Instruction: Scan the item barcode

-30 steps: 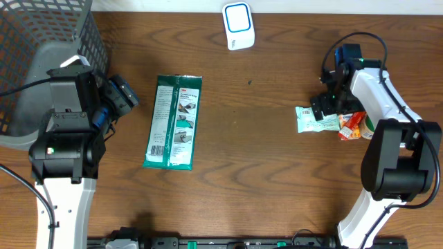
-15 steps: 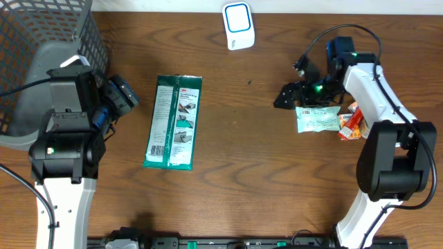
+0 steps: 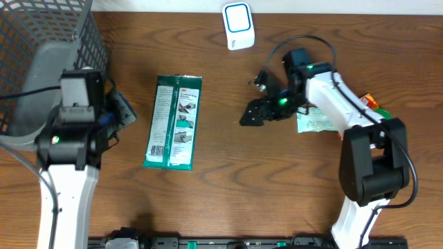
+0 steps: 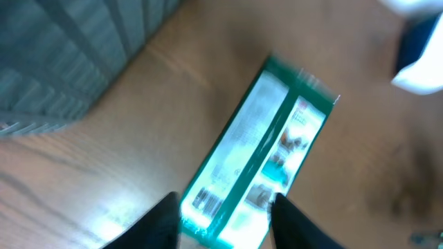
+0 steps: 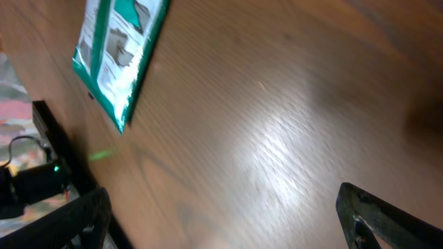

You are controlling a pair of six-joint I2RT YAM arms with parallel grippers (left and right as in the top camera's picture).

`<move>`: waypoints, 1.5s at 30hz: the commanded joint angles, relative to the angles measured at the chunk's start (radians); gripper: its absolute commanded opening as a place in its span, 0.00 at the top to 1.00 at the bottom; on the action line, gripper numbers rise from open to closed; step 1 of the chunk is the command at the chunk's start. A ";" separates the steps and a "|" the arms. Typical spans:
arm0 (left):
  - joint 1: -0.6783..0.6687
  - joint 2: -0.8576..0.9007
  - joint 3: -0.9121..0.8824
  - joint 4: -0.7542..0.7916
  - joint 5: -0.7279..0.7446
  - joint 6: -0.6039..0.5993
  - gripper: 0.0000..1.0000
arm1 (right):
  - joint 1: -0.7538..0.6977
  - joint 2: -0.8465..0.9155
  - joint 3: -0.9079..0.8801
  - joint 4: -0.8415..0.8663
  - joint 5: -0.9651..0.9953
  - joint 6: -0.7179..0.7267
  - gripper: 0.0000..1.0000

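**Left gripper.** The left gripper (image 3: pixel 123 109) hangs just to the left of the green package (image 3: pixel 173 122) and does not touch it. In the left wrist view its fingers (image 4: pixel 163 221) stand apart with a moderate gap, and nothing is clasped between them. That view is blurred, so the exact width cannot be read.

**Item position.** The green package lies flat on the table (image 3: pixel 228 180), left of centre. Its long axis runs near to far, with a slight tilt. A barcode (image 3: pixel 159 148) is printed face-up on the left side of the near end, which is the end closest to the left gripper.

**Right gripper.** The right gripper (image 3: pixel 252 114) hovers over bare table to the right of the package, with its jaws spread wide and empty. It stands farther from the package than the left gripper. Two small packets (image 3: pixel 320 122) lie behind it, further right.

**Scanner.** The white-and-blue scanner (image 3: pixel 237 25) sits at the far edge, to the right of the package's far end. A grey wire basket (image 3: pixel 41 41) stands at the far left.

**Governing relation.** The left arm is judged better placed. The jaws should span the short width, approaching from the left across the long axis and clear of the barcode.
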 commanded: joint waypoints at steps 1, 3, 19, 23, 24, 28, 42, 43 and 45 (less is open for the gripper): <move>-0.038 0.082 -0.026 -0.023 0.005 0.066 0.61 | 0.043 -0.006 -0.021 0.044 -0.023 0.083 0.01; -0.057 0.126 -0.026 -0.022 0.005 0.096 0.61 | 0.063 -0.006 -0.025 0.069 -0.022 0.115 0.01; -0.079 0.603 -0.026 0.168 -0.018 0.198 0.57 | 0.180 -0.006 -0.026 0.167 0.187 0.438 0.01; -0.076 0.666 -0.026 0.187 -0.103 0.199 0.63 | 0.217 -0.005 -0.026 0.202 0.208 0.497 0.01; -0.073 0.677 -0.026 0.195 -0.117 0.199 0.64 | 0.228 -0.004 -0.026 0.210 0.217 0.516 0.01; -0.062 0.716 -0.026 0.233 -0.117 0.199 0.66 | 0.277 0.000 -0.026 0.236 0.295 0.583 0.01; -0.063 0.837 -0.054 0.241 0.146 0.212 0.67 | 0.369 0.006 -0.053 0.309 0.352 0.650 0.01; -0.063 0.837 -0.054 0.225 0.191 0.230 0.67 | 0.367 0.006 -0.076 0.333 0.346 0.661 0.01; -0.063 0.837 -0.054 0.203 0.216 0.233 0.67 | 0.359 0.006 -0.135 0.393 0.309 0.662 0.01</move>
